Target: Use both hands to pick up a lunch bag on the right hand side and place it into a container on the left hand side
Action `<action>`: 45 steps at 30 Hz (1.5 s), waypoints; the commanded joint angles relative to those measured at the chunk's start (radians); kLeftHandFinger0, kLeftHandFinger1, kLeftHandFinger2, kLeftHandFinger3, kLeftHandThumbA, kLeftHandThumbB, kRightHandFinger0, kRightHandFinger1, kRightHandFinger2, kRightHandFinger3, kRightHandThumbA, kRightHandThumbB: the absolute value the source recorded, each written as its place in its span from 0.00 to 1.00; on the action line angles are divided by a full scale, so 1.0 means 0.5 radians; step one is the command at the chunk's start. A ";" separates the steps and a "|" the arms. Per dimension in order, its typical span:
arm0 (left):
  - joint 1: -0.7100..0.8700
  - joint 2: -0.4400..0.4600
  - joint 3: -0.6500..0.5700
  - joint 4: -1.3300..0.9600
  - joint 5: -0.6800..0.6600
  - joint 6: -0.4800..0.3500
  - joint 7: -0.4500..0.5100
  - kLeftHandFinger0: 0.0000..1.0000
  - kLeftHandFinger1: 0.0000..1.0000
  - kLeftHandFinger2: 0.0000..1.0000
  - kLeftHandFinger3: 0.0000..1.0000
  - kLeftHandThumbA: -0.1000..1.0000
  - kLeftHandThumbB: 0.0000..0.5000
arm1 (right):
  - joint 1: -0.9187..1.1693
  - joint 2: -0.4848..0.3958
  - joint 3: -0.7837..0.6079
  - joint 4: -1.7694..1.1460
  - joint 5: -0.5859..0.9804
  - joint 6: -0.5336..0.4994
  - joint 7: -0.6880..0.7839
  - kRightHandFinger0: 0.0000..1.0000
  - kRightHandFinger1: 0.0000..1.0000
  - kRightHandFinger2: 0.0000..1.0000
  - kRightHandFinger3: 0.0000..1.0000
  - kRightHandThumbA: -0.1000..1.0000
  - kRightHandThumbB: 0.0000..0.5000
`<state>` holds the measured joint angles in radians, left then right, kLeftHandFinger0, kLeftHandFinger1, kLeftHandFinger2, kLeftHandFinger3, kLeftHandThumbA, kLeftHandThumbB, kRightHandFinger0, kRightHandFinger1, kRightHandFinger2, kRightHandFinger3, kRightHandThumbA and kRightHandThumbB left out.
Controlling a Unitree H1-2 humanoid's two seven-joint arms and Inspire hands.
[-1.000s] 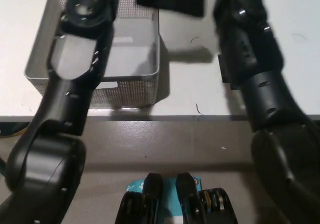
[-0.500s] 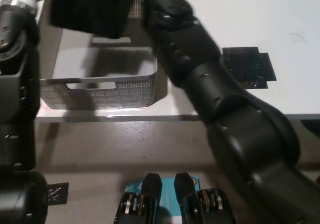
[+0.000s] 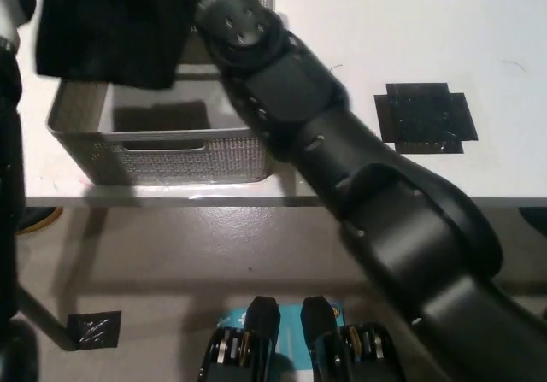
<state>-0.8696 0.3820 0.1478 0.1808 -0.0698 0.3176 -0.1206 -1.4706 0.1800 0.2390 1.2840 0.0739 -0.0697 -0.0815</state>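
White tabletop (image 3: 410,23); grey mesh container (image 3: 171,155), black fabric lunch bag (image 3: 107,32) above; hands' grip prob hidden, can't tell

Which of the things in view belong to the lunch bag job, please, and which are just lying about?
Part of the job:
- black lunch bag, held over the container
- grey mesh container on the table's left
- right arm, reaching across to the bag

Just lying about:
- black tape cross on the table
- black tape patch on the floor
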 commanded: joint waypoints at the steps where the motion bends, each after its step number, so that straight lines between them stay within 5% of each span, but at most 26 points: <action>1: -0.022 0.575 -0.398 0.362 0.125 -0.012 -0.721 1.00 1.00 1.00 1.00 1.00 0.48 | 0.034 -0.476 0.511 -0.410 -0.651 0.229 0.340 0.96 1.00 1.00 1.00 0.68 0.14; 6: 0.064 0.862 -0.480 0.464 0.163 -0.096 -0.814 1.00 1.00 1.00 1.00 1.00 0.45 | 0.249 -0.875 0.375 -0.770 -0.511 0.257 0.398 1.00 0.99 1.00 1.00 0.71 0.16; 11: 0.150 1.079 -0.566 0.353 0.197 -0.252 -0.905 1.00 1.00 1.00 1.00 1.00 0.46 | 0.463 -1.126 0.251 -1.200 -0.487 0.396 0.384 1.00 1.00 1.00 1.00 0.60 0.13; 13: 0.153 1.199 -0.590 0.337 0.219 -0.310 -0.939 1.00 1.00 1.00 1.00 1.00 0.58 | 0.564 -1.279 0.190 -1.486 -0.468 0.479 0.435 1.00 1.00 1.00 1.00 0.54 0.12; 15: 0.119 1.303 -0.575 0.347 0.181 -0.312 -1.009 1.00 1.00 1.00 1.00 1.00 0.45 | 0.620 -1.411 0.126 -1.667 -0.430 0.502 0.485 0.98 1.00 1.00 1.00 0.52 0.08; 22: 0.019 1.455 -0.426 0.411 0.050 -0.277 -1.046 1.00 1.00 1.00 1.00 1.00 0.42 | 0.770 -1.633 -0.085 -1.944 -0.334 0.549 0.475 0.97 1.00 1.00 1.00 0.60 0.15; 27: 0.064 1.473 -0.292 0.301 -0.069 -0.171 -1.042 1.00 1.00 1.00 1.00 1.00 0.35 | 0.898 -1.664 -0.195 -2.073 -0.263 0.574 0.503 0.91 0.99 1.00 1.00 0.55 0.12; 29: 0.112 1.452 -0.245 0.219 -0.083 -0.126 -1.009 1.00 1.00 1.00 1.00 1.00 0.41 | 0.950 -1.680 -0.227 -2.129 -0.274 0.564 0.509 0.93 1.00 1.00 1.00 0.59 0.07; 32: 0.191 1.366 -0.100 0.138 -0.186 -0.160 -0.967 1.00 1.00 1.00 1.00 1.00 0.36 | 1.043 -1.641 -0.324 -2.241 -0.235 0.514 0.488 0.98 1.00 1.00 1.00 0.87 0.08; 33: 0.234 1.320 -0.033 0.068 -0.218 -0.143 -0.924 1.00 1.00 1.00 1.00 1.00 0.45 | 1.088 -1.613 -0.381 -2.315 -0.179 0.499 0.484 1.00 1.00 1.00 1.00 1.00 0.12; 37: 0.492 1.001 0.290 -0.485 -0.383 -0.127 -0.690 1.00 1.00 1.00 1.00 1.00 0.71 | 1.303 -1.421 -0.645 -2.766 0.093 0.473 0.398 1.00 1.00 1.00 1.00 1.00 0.25; 40: 0.646 0.768 0.439 -0.833 -0.501 -0.178 -0.611 1.00 1.00 1.00 1.00 1.00 0.64 | 1.455 -1.264 -0.770 -3.083 0.300 0.456 0.368 1.00 1.00 1.00 1.00 1.00 0.36; 45: 0.962 0.281 0.552 -1.226 -0.608 -0.354 -0.490 1.00 1.00 1.00 1.00 1.00 0.57 | 1.858 -1.036 -0.817 -3.611 0.461 0.336 0.345 1.00 1.00 1.00 1.00 1.00 0.35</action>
<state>-0.5082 0.7088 0.3034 -0.1823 -0.2107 0.2659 -0.5219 -0.6819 -0.4372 -0.0781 -0.1978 0.0775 0.1814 0.1376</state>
